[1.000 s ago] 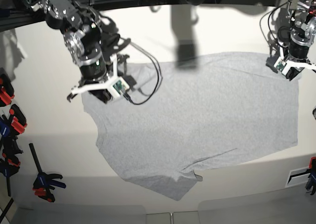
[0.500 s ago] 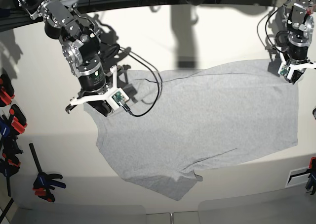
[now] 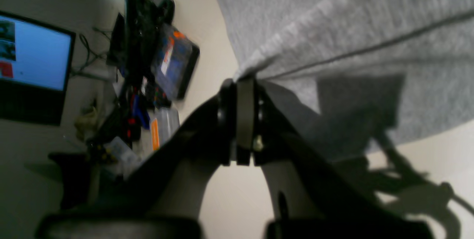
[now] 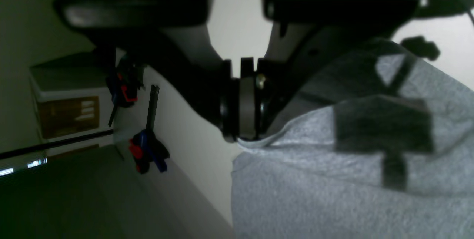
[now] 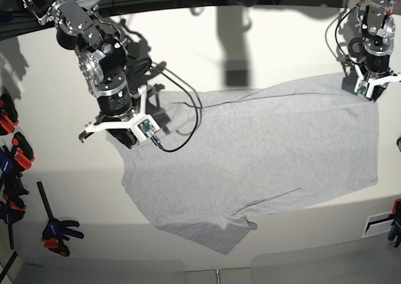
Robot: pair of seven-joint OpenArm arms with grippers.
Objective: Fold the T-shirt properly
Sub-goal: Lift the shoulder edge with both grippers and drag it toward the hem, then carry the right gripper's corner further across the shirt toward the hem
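Note:
The light grey T-shirt [image 5: 263, 158] lies spread on the white table, plain side up, with one sleeve toward the front edge. My right gripper [image 5: 125, 138], at the view's left, is shut on the shirt's far left edge; the right wrist view shows the fingertips [image 4: 246, 135] pinching a fold of the T-shirt [image 4: 333, 194]. My left gripper [image 5: 374, 96], at the view's right, is shut on the far right corner; in the left wrist view its fingertips [image 3: 242, 83] clamp the hem of the T-shirt [image 3: 333, 20]. The far edge runs taut between the two grips.
A black cable [image 5: 185, 118] from the right arm loops over the shirt's left part. Red and blue clamps [image 5: 57, 232] hang along the table's left edge. A monitor [image 3: 33, 57] and cluttered tool boxes [image 3: 174, 65] stand beyond the table. A vent [image 5: 379, 222] sits front right.
Both grippers have kept hold of the shirt's far edge. That edge has drawn in from the back of the table and stretched into a straight line between them. The left gripper rose slightly.

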